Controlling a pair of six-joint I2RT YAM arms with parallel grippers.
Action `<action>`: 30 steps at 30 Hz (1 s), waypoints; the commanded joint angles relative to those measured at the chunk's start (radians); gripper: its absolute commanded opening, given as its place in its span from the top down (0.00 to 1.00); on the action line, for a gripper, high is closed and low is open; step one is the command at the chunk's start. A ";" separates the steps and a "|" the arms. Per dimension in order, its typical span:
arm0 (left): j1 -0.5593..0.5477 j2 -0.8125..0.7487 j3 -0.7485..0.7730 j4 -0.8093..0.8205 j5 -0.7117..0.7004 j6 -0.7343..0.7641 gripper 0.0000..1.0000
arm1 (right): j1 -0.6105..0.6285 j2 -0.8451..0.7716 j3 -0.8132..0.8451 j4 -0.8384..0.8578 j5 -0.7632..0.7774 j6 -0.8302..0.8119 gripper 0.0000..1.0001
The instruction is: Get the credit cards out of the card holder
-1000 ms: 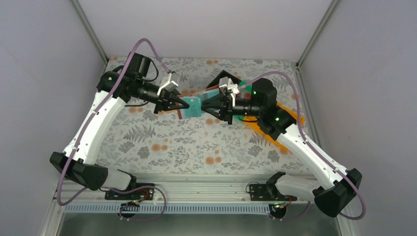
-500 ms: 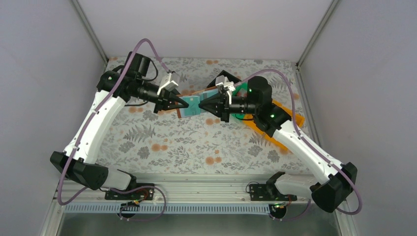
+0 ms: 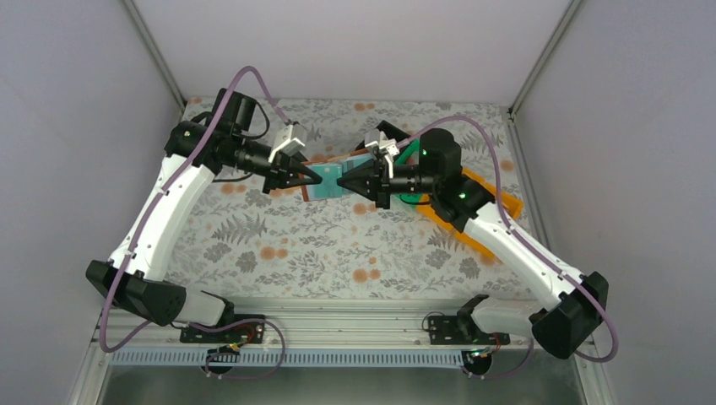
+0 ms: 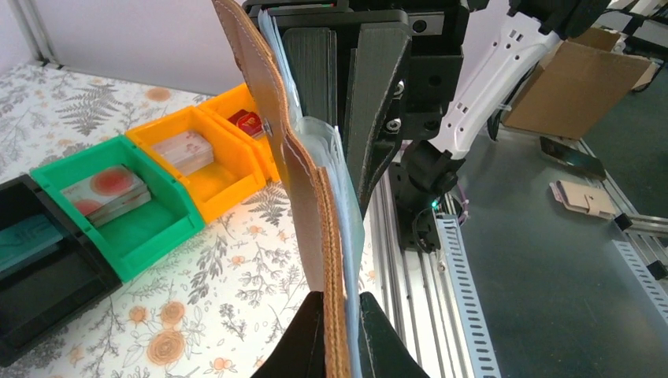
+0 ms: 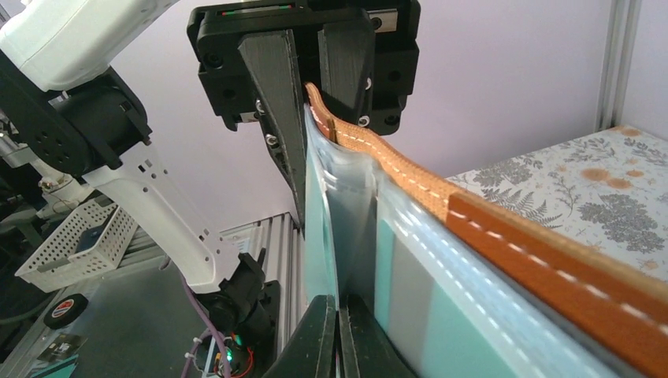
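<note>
The card holder [image 3: 325, 187], brown outside and pale blue-grey inside, hangs above the table between both arms. My left gripper [image 3: 318, 178] is shut on its stitched brown edge [image 4: 335, 283], jaws tight on either side [image 4: 343, 319]. My right gripper [image 3: 341, 180] faces it from the right. In the right wrist view, its jaws [image 5: 340, 311] are shut on the thin edge of a teal credit card [image 5: 317, 228] that stands out of a clear pocket. Another teal card [image 5: 441, 323] sits in a slot below the brown band [image 5: 512, 244].
Four bins stand behind the right arm: black [image 4: 39, 268], green [image 4: 118, 205] and two orange [image 4: 205, 150], each with cards or packets inside. The floral table [image 3: 338, 245] runs to the metal rail [image 3: 355, 314] at the near edge. Grey walls close in left, right and back.
My right gripper has shut on the teal card's edge. The left gripper has kept its hold, nearly still.
</note>
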State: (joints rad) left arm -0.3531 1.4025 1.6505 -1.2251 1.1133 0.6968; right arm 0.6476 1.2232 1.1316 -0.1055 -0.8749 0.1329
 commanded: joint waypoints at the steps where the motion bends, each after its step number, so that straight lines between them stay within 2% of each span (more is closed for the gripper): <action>1: -0.027 -0.011 0.000 -0.004 0.090 0.027 0.96 | 0.014 -0.055 -0.009 0.024 0.069 -0.027 0.96; 5: -0.027 -0.010 -0.006 -0.005 0.089 0.028 0.84 | -0.011 -0.092 -0.005 -0.047 0.116 -0.054 0.96; 9: -0.027 -0.010 -0.010 -0.007 0.090 0.028 0.84 | -0.031 -0.109 0.013 -0.092 0.117 -0.072 0.96; 13: -0.027 -0.011 -0.012 -0.007 0.086 0.028 0.85 | -0.042 -0.110 0.039 -0.142 0.116 -0.098 0.96; 17: -0.027 -0.012 -0.015 0.013 0.061 0.001 0.97 | -0.045 -0.102 0.077 -0.222 0.134 -0.130 0.96; 30: -0.027 -0.011 -0.026 0.035 0.009 -0.021 0.98 | -0.052 -0.113 0.119 -0.402 0.222 -0.215 0.96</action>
State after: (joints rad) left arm -0.3771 1.4025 1.6299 -1.1851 1.0992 0.6693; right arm 0.6155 1.1271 1.2186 -0.4431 -0.7235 -0.0479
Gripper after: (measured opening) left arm 0.049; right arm 0.045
